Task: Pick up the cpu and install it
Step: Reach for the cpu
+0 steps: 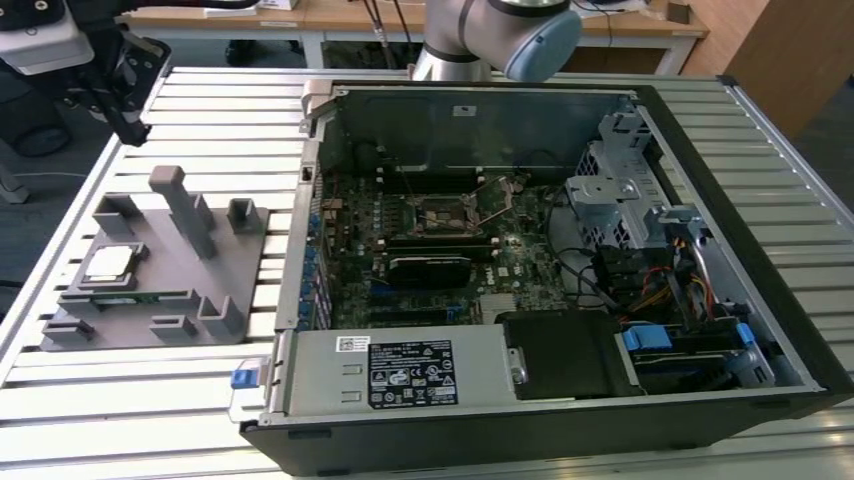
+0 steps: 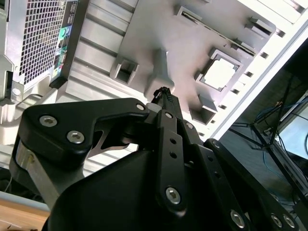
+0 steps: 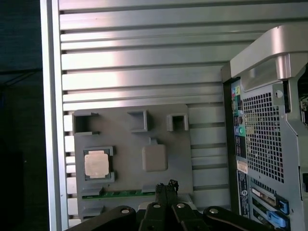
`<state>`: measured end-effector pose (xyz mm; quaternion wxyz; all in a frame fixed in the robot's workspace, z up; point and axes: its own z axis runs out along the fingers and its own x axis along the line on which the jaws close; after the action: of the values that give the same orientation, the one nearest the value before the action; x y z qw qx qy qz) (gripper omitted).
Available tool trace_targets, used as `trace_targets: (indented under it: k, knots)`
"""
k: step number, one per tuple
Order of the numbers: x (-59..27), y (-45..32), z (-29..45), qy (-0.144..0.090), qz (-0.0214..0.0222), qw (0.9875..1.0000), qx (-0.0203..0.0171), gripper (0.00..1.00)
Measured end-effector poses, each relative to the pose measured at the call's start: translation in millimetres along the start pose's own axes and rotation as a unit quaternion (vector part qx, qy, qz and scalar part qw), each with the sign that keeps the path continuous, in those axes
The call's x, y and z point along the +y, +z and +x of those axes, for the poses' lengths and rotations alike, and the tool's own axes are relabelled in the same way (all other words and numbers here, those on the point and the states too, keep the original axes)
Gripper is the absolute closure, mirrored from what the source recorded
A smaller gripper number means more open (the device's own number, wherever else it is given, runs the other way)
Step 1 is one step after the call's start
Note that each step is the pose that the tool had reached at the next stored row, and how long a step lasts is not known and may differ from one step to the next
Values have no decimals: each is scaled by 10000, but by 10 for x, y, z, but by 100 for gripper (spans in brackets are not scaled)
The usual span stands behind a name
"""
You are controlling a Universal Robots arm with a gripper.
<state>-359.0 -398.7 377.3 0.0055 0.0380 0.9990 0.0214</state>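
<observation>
Our claw [image 3: 167, 185] hangs with its fingers drawn narrow, tips together and holding nothing. In both wrist views it sits above the grey holder [image 3: 125, 130], not touching it. Its tips line up nearer the green memory stick [image 3: 120, 194] than the cpu [image 3: 97, 163].

The cpu lies flat in its square pocket on the holder. The holder rests on the slatted surface [image 1: 200, 100] at the exterior view's left of the open computer case [image 1: 747, 330]. The socket [image 1: 447, 212] on the board inside the case is bare, so we judge we are at the approach, with nothing picked up yet.

A pickup calls for spreading the fingers, centring over the cpu and coming down squarely onto its edges.
</observation>
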Motion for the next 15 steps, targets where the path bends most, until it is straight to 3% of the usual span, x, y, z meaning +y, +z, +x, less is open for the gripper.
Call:
trace_targets:
  k: [12, 15]
  knots:
    - [-27, 41, 280, 1, 2, 10000, 30, 89]
    - [-36, 62, 344, 3, 6, 10000, 68, 89]
